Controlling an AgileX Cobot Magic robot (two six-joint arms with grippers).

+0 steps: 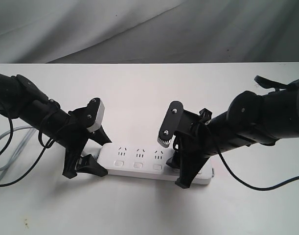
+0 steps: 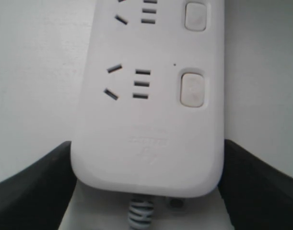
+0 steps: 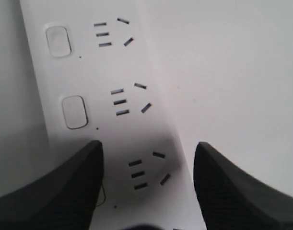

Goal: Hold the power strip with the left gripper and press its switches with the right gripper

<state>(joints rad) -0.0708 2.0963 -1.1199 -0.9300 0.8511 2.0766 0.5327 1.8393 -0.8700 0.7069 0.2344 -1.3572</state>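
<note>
The white power strip (image 1: 139, 159) lies flat on the white table. My left gripper (image 1: 106, 156) straddles its cord end. In the left wrist view the black fingers (image 2: 50, 177) press both long sides of the power strip (image 2: 151, 143), so my left gripper (image 2: 147, 143) is shut on it. Two switches (image 2: 193, 89) show there, and three switches (image 1: 138, 165) show in the exterior view. My right gripper (image 1: 172, 161) hovers open over the strip's right part. In the right wrist view my right gripper (image 3: 148, 143) spans a socket set, and one finger (image 3: 64, 191) half covers a switch. Two more switches (image 3: 74, 111) lie beyond.
The grey cord (image 1: 7, 142) loops off to the left, and its ribbed collar (image 2: 141, 213) shows between my left fingers. A black cable (image 1: 257, 186) from the right arm trails over the table at the right. A grey cloth backdrop (image 1: 149, 29) hangs behind the table's far edge.
</note>
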